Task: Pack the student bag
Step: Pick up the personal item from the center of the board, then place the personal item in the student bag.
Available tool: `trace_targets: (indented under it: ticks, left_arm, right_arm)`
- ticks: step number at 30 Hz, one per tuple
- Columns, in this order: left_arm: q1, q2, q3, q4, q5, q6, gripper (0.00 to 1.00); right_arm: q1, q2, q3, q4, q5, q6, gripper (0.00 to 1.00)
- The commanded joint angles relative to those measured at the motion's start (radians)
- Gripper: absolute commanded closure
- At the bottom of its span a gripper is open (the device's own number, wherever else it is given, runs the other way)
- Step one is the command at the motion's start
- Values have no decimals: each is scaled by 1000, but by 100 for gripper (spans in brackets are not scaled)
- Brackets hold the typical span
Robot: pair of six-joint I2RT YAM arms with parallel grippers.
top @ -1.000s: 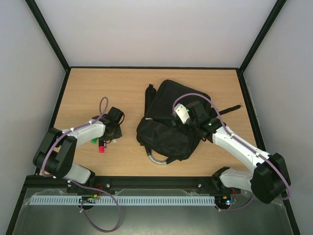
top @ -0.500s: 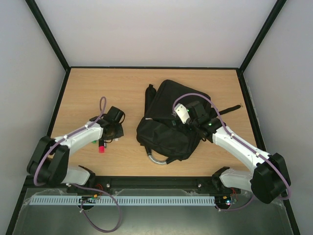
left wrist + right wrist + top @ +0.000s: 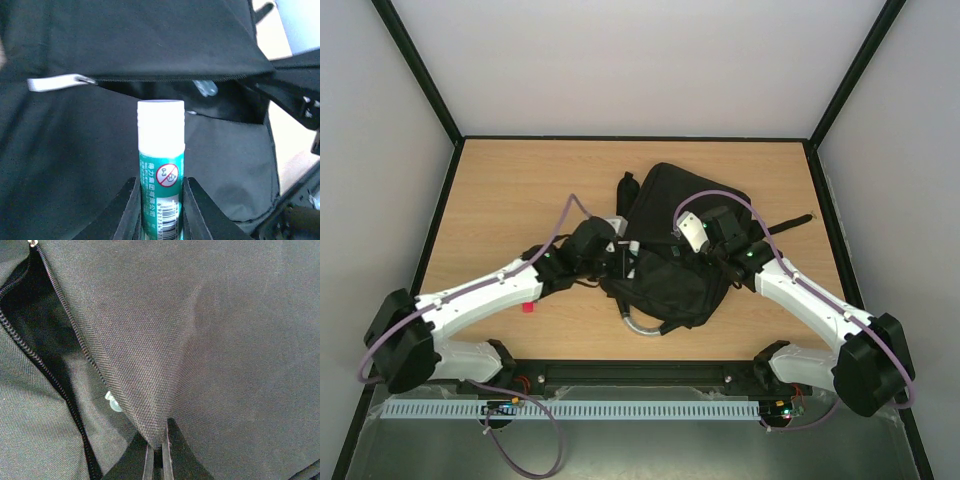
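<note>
Grips a green-and-white glue stick (image 3: 160, 145) between the narrowed jaws of the left gripper (image 3: 160, 182), white cap forward, long axis aimed straight at the unzipped mouth (image 3: 200, 95) of the black backpack (image 3: 670, 280) just ahead. Pinches the upper flap (image 3: 210, 340) in the right gripper (image 3: 159, 452), jaws closed on fabric, propping the slot open. Probably needs only a forward push along the stick's axis.

The top external camera looks steeply down from above the counter's (image 3: 500, 190) near edge, covering the whole top. Both wrist cameras sit close against the bag (image 3: 670, 270) mid-counter, facing its open zip. The left looks past the glue stick (image 3: 161, 165), and the right is nearer. All three share that opening.
</note>
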Motion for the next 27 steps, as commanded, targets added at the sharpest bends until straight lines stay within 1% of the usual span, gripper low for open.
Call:
trace_targets:
  ticks: [1, 7, 12, 23, 27]
  left_arm:
    - [-54, 97, 47, 121, 103, -18, 97]
    - [-76, 227, 107, 177, 143, -46, 98]
    - [-76, 333, 178, 168, 163, -46, 98]
    - [-73, 521, 345, 57, 67, -109, 98]
    - [-68, 540, 353, 43, -39, -186, 98]
  right_arm:
    - [-3, -39, -11, 18, -27, 12, 99]
    - [-4, -41, -10, 22, -23, 10, 99]
    - [-4, -46, -12, 22, -28, 10, 99]
    - [-4, -40, -12, 20, -31, 9, 99]
    - [-6, -40, -11, 20, -32, 10, 99]
